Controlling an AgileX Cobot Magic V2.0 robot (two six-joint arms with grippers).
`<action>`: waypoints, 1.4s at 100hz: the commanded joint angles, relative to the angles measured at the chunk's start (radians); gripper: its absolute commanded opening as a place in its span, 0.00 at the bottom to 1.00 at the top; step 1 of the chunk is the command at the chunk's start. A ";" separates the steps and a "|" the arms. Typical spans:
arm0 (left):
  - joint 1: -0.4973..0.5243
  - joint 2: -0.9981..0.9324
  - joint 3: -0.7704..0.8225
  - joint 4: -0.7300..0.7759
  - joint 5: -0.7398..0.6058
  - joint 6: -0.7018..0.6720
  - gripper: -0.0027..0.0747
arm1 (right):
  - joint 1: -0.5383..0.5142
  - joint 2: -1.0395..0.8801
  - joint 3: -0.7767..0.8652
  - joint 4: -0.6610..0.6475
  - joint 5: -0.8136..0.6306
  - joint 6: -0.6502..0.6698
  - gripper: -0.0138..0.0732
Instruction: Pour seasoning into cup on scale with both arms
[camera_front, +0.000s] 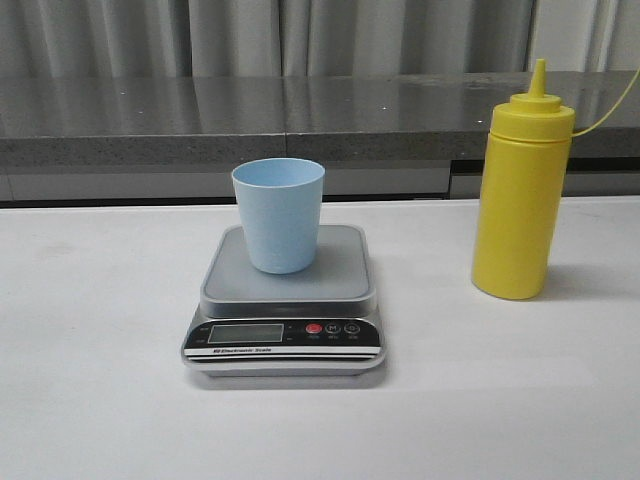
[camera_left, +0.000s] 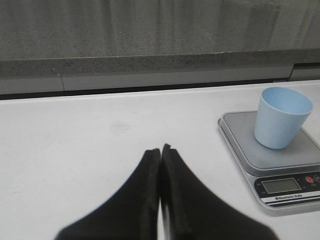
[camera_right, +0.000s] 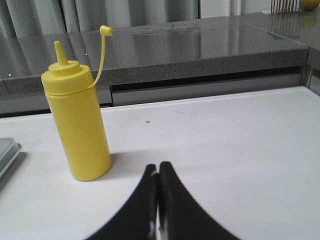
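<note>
The pale blue cup (camera_front: 279, 214) stands upright on the silver-grey scale (camera_front: 285, 300) at the table's middle; both also show in the left wrist view, cup (camera_left: 281, 117) on scale (camera_left: 245, 150). The yellow seasoning bottle (camera_front: 521, 190) stands upright to the right of the scale, its cap tip hanging off on a thin tether. In the right wrist view the bottle (camera_right: 79, 125) is a short way beyond the fingers. My left gripper (camera_left: 160, 150) is shut and empty, over bare table left of the scale. My right gripper (camera_right: 158, 167) is shut and empty, right of the bottle. Neither arm shows in the front view.
A grey stone counter (camera_front: 300, 120) runs along the far edge of the white table (camera_front: 100, 380), with curtains behind it. The scale's black front panel has an LCD and a red button (camera_front: 313, 328).
</note>
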 joint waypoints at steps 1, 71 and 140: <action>0.000 0.009 -0.025 -0.016 -0.073 -0.010 0.01 | -0.008 -0.022 -0.018 0.004 -0.077 -0.131 0.09; 0.000 0.009 -0.025 -0.016 -0.073 -0.010 0.01 | -0.008 -0.022 -0.019 0.012 -0.078 -0.190 0.09; 0.017 -0.024 0.042 -0.009 -0.086 -0.010 0.01 | -0.008 -0.022 -0.019 0.012 -0.078 -0.190 0.09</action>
